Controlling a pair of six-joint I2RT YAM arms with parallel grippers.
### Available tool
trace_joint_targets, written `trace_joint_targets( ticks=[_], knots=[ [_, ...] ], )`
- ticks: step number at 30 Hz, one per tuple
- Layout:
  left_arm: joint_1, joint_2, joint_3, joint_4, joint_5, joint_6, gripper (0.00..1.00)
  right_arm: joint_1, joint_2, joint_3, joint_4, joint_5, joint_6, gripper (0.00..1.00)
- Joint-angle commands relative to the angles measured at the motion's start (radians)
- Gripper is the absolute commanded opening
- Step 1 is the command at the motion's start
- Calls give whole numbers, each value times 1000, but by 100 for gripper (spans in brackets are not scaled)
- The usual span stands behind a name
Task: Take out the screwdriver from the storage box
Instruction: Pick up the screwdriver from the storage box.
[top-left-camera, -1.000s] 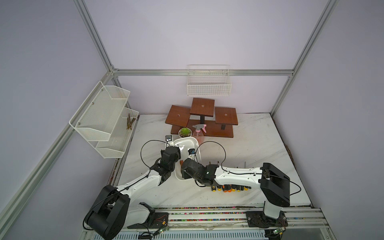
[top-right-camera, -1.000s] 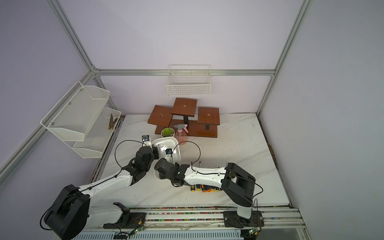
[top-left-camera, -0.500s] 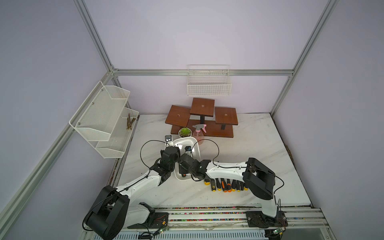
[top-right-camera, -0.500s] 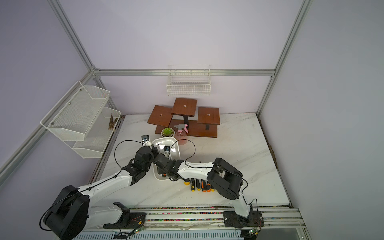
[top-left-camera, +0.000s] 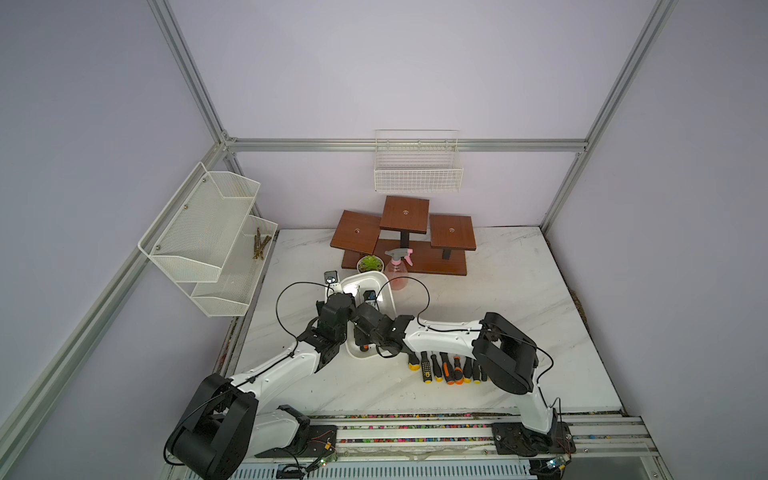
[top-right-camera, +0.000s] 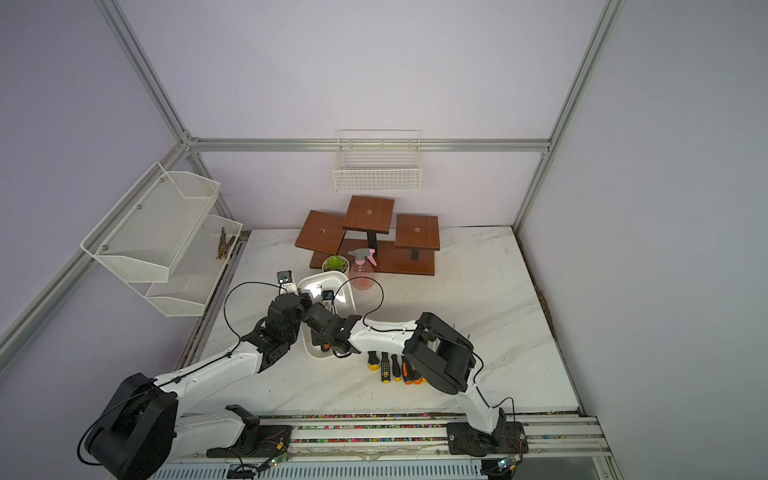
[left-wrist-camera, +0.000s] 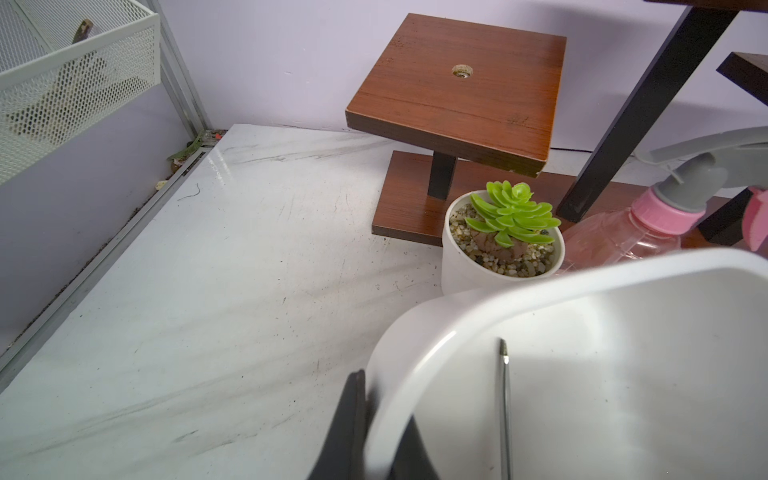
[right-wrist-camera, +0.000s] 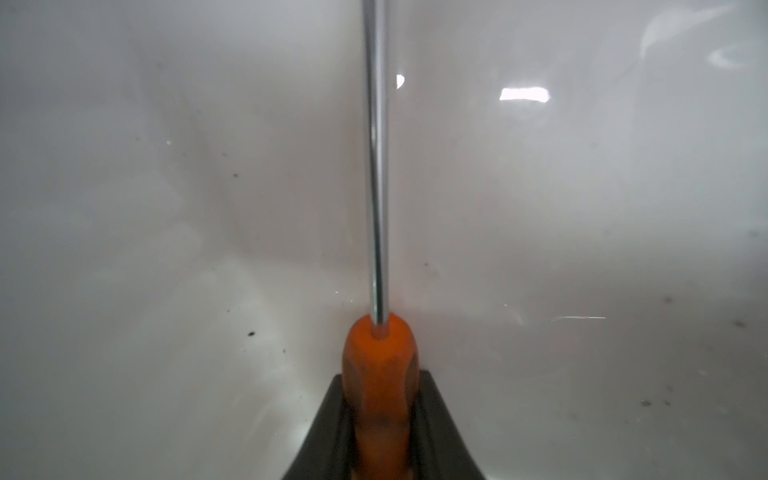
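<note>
Right hand: clamps the handle of the orange-handled steel screwdriver.
Left hand: pinches the glossy white storage box rim.
Handling: I judge it light, stiff, slick-shafted.

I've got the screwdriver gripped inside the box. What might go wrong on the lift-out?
The screwdriver has a long shaft lying low in the storage box; lifted flat, its tip may catch the far wall.
The right gripper pinches a rounded handle, so the tool might swivel or slip.
The left gripper clamps the rim close beside it; the two may bump, jolting the box into the plant pot and spray bottle.
</note>
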Motion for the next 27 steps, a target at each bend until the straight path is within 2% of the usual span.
trace_joint_targets(
  ticks=[1,8,18,27],
  knots=[
    [-11,-17,-4,34,29,2,0,-9,27,13,-34,-21,-37,0],
    [-11,9,20,17,16,-3,0,-4,-116,-29,-15,-40,-126,0],
    [-9,33,45,-11,7,-9,0,-1,-337,-95,-77,-90,-148,0],
    [-1,33,44,-11,9,-15,0,-3,-502,-169,-265,-3,-125,0]
  ],
)
